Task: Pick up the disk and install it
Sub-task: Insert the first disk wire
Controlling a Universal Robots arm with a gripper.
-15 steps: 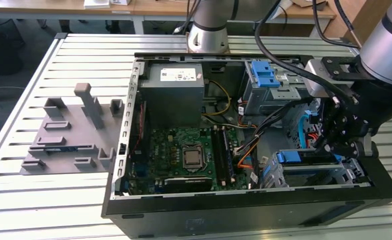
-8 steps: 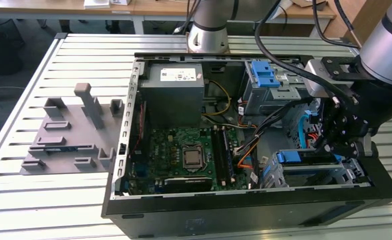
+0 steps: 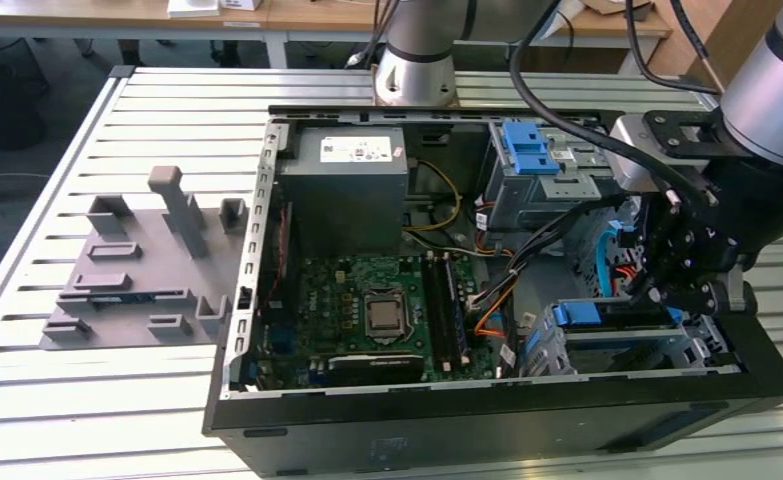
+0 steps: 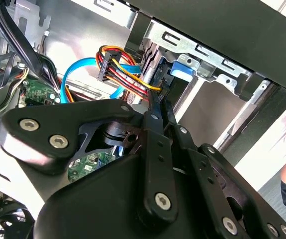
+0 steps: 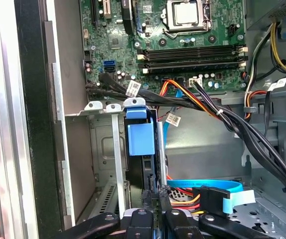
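The exterior view looked down from high up and well back, taking in the whole open computer case [image 3: 498, 270] on the slatted table [image 3: 98, 400], with the pincer [image 3: 678, 285] lowered into the case on the exterior view's right. The second wrist view sat close behind the pincer [image 4: 159, 99], looking along its black linkage toward the metal drive cage [image 4: 203, 55] just beyond the tips. The first wrist view rode further back, looking past the pincer [image 5: 154, 191] at the cage [image 5: 108, 149] and on to the motherboard [image 5: 183, 45]. All three views shared that cage.
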